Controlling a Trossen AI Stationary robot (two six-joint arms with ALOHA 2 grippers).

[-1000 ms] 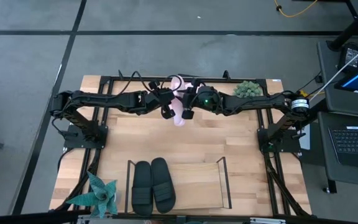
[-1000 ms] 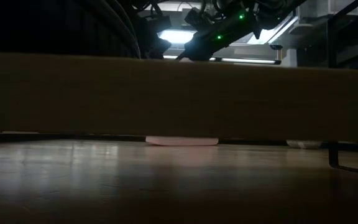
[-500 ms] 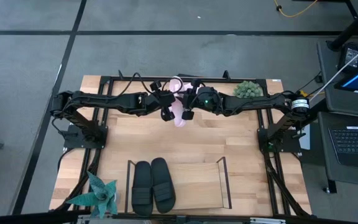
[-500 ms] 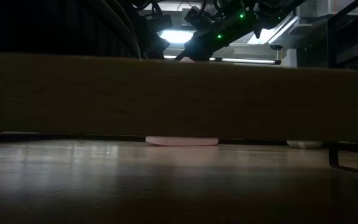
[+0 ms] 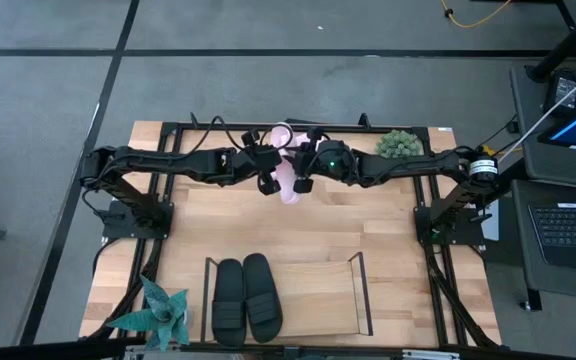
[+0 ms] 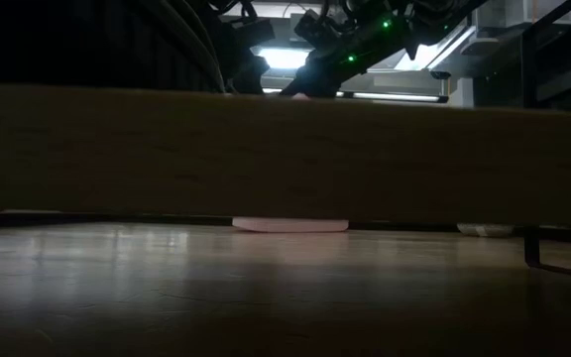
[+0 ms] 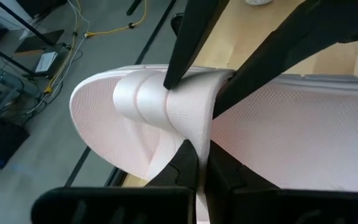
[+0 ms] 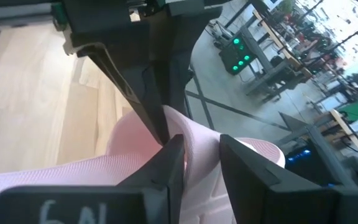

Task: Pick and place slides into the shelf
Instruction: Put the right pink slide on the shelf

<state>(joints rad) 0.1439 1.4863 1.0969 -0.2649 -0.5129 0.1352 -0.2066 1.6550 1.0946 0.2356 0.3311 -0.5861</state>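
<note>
Only my left end effector, not yet the right (image 8: 194, 155), clamps the pink slide's (image 5: 286, 172) strap midair; early release risks dropping it.

shelf (image 5: 358, 290): left half filled by black slides (image 5: 245, 298); right half bare wood, open from above between its wire ends. table middle (image 5: 348, 225): bare boards between my arms and the shelf, free passage. near left corner: spiky plant (image 5: 160, 312), just beside the shelf. far right: green clump (image 5: 400, 144) close to my right arm.
</note>
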